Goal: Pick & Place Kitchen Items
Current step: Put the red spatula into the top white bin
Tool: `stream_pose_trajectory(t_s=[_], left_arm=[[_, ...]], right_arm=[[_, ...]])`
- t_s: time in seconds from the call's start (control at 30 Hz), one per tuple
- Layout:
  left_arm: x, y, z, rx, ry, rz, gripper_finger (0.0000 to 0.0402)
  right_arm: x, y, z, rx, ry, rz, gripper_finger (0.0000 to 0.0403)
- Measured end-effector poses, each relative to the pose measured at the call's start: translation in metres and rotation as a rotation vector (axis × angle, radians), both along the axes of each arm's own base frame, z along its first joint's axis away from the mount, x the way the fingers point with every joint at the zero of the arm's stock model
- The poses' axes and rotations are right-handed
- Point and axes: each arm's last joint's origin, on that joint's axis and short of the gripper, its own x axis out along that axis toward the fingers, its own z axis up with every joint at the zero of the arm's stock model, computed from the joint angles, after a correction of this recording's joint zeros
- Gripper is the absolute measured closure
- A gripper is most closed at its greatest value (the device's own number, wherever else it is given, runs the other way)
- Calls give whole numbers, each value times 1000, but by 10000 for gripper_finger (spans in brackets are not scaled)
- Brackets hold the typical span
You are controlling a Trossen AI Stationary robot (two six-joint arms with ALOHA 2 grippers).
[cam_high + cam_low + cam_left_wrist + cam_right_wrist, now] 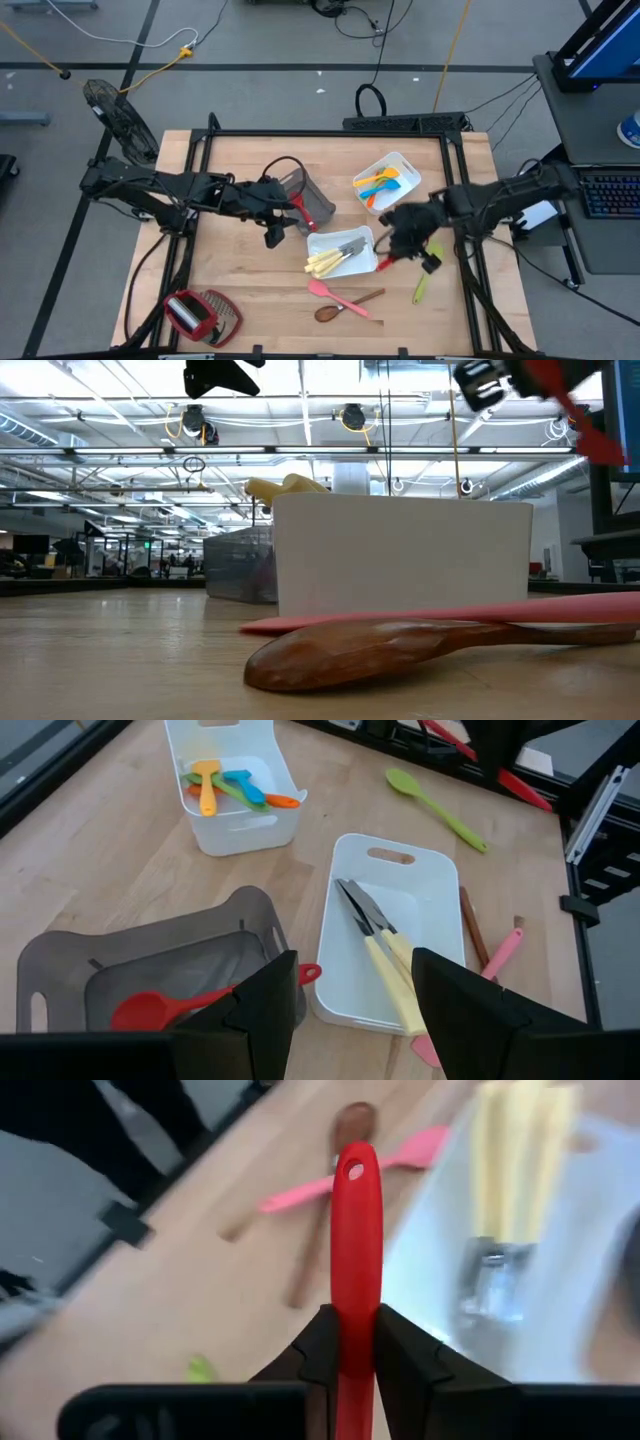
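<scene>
My right gripper point(400, 240) is shut on a red utensil point(355, 1230), held in the air over the right end of the white tray of pale-handled knives point(340, 252). My left gripper point(350, 1010) is open and empty, above the gap between the grey bin point(150, 960) and the knife tray point(420, 890). A red spoon point(160, 1010) lies in the grey bin. A second white tray point(388, 183) holds blue, orange, yellow and green utensils. A pink spatula point(335, 292), a wooden spoon point(345, 308) and a green spoon point(425, 280) lie on the table. My right gripper pinches the red utensil's handle point(355, 1330) between its two fingers. The handle runs straight out past the fingertips, and its free end with the small hole point(355, 1172) points away from the gripper. The utensil is lifted clear of the table and the tray point(570, 400).
A red-and-wire-mesh gadget point(200, 315) lies at the table's near left corner. The pink spatula point(450, 615) and wooden spoon point(400, 650) lie just in front of the knife tray point(400, 555). Bare wood shows at the table's left and far left.
</scene>
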Motion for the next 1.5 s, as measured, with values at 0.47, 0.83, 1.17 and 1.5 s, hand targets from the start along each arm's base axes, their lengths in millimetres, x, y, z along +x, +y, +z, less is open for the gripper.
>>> stream_pose_trajectory(t_s=[0.47, 0.83, 1.17, 1.5], left_arm=[[0, 0, 0, -101, -9, 75, 199], [0, 0, 0, -114, -10, 85, 199], [0, 0, 0, -130, -11, 97, 199], [0, 0, 0, -126, -11, 96, 199]], right_arm=[[18, -110, 18, -178, -341, -12, 368], [24, -160, 4, -111, -439, 20, 368], [27, -192, -24, -33, -424, 55, 369], [16, -211, -50, 24, -351, 85, 367]])
